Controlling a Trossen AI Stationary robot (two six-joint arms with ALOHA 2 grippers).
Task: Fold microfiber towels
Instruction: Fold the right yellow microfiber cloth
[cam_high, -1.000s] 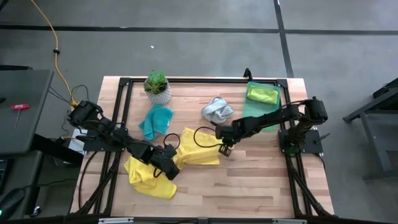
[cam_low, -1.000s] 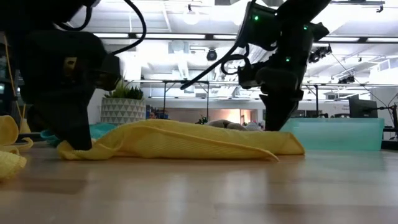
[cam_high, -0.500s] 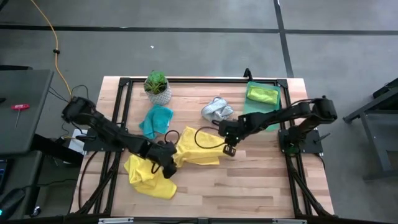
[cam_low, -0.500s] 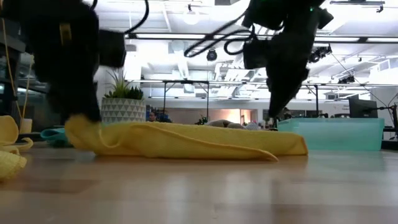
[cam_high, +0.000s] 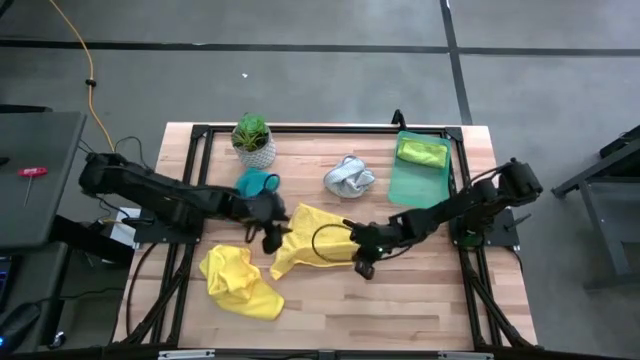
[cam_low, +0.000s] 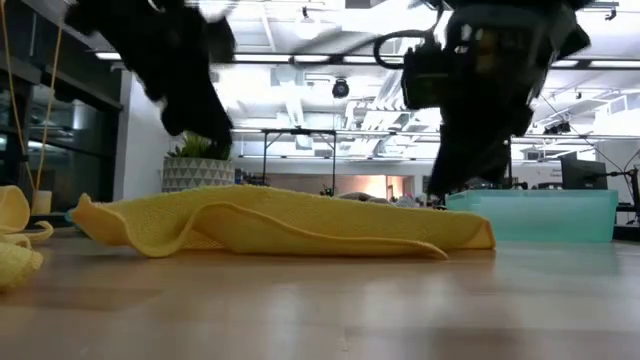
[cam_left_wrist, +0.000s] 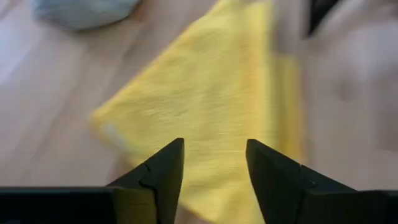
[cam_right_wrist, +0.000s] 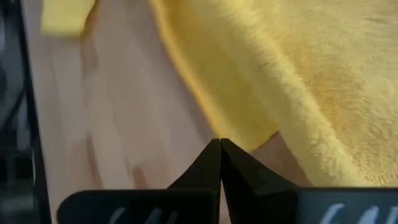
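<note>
Left hand (cam_high: 268, 228) covers part of the teal towel (cam_high: 255, 182) from above, and the towel's shape can't be read. In the low view both arms are dark blurs cut off above the yellow towel (cam_low: 290, 220), hands unreadable. The left wrist view smears that towel, and the grey-white towel (cam_left_wrist: 81, 9) is cut off at the edge.

Five soft microfiber towels on one wooden table (cam_high: 400, 300)

Two yellow (cam_high: 318, 236) (cam_high: 238, 284) — one each teal (cam_high: 256, 183), grey-white (cam_high: 349, 176), lime green (cam_high: 421, 152).
</note>
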